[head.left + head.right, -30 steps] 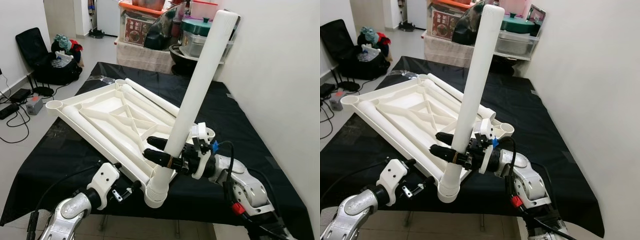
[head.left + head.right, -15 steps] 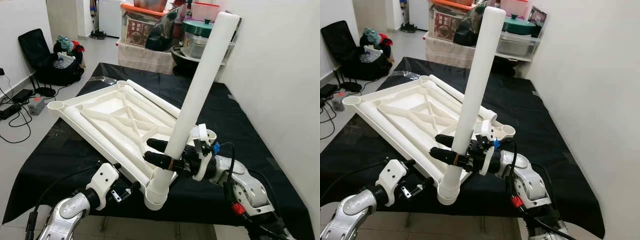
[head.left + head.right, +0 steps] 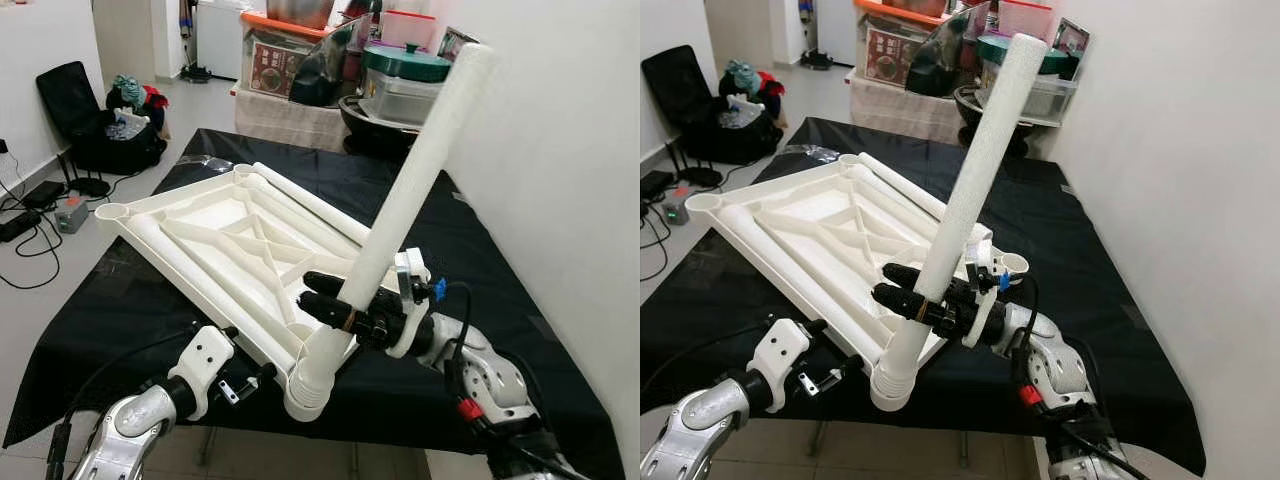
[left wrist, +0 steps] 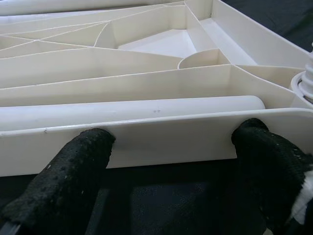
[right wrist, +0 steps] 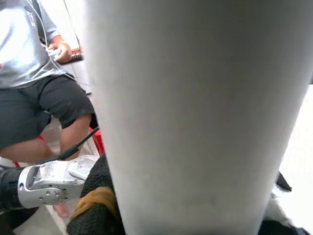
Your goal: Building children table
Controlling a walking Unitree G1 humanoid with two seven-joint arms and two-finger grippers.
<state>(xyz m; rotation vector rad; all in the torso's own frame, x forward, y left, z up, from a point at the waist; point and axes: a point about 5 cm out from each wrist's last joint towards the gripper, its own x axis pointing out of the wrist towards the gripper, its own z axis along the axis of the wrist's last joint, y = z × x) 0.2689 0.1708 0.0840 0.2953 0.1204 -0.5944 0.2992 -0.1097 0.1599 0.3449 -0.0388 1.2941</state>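
On the black cloth (image 3: 470, 250):
Tabletop (image 3: 220, 235): upside down before you, ribs up.
Leg (image 3: 400, 210): foot at its near corner, leaning toward 1 o'clock.
Right gripper (image 3: 340, 305): your fingers clamp the leg low down.
Left gripper (image 4: 171, 161): fingers spread wide against the tabletop's near rim.

Tilted table leg (image 3: 415, 195) w/ right gripper (image 3: 345, 315) clamped on it blocks tabletop's (image 3: 215, 235) near corner. Black cloth (image 3: 490, 250) betw. tabletop and wall is open. Left gripper (image 4: 171, 161) is at outer side of tabletop's rim, fingers apart.
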